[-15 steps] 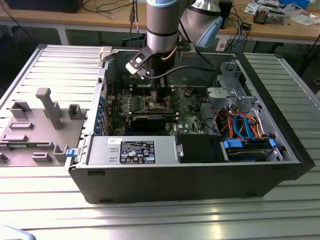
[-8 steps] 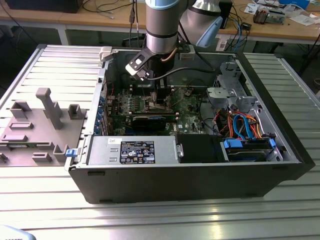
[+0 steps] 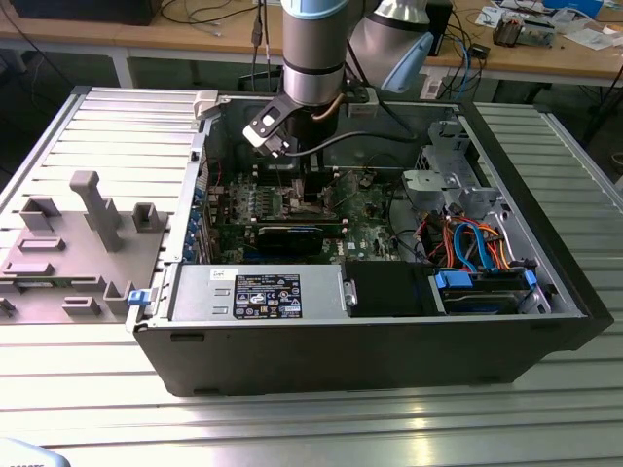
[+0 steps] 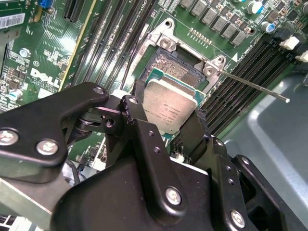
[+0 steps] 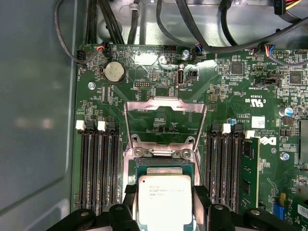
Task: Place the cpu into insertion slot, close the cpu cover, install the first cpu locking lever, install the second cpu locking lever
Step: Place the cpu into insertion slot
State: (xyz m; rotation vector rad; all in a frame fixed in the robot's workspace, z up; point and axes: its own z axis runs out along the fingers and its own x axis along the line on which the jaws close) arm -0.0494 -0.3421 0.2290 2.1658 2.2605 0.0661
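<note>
In both wrist views my gripper (image 4: 166,115) (image 5: 166,202) is shut on the cpu (image 4: 168,98) (image 5: 165,195), a flat silvery square held by two opposite edges between black fingers (image 4: 132,108). The chip hovers just over the insertion slot (image 4: 168,65) (image 5: 166,165) in the green motherboard (image 3: 370,209), partly covering it. The cpu cover (image 5: 144,102), a thin metal frame, stands swung open beyond the slot's hinge screws. A thin locking lever (image 4: 250,85) juts out unlatched from one corner of the socket. In the exterior view the arm (image 3: 311,58) reaches down into the open computer case.
Black memory slots (image 5: 98,168) (image 5: 224,168) flank the socket on both sides. Case walls (image 3: 389,360), a power supply (image 3: 258,292), a drive cage with coloured cables (image 3: 477,243) and black cables (image 5: 120,24) crowd the board. Grey fixtures (image 3: 88,209) stand on the table at the exterior view's left.
</note>
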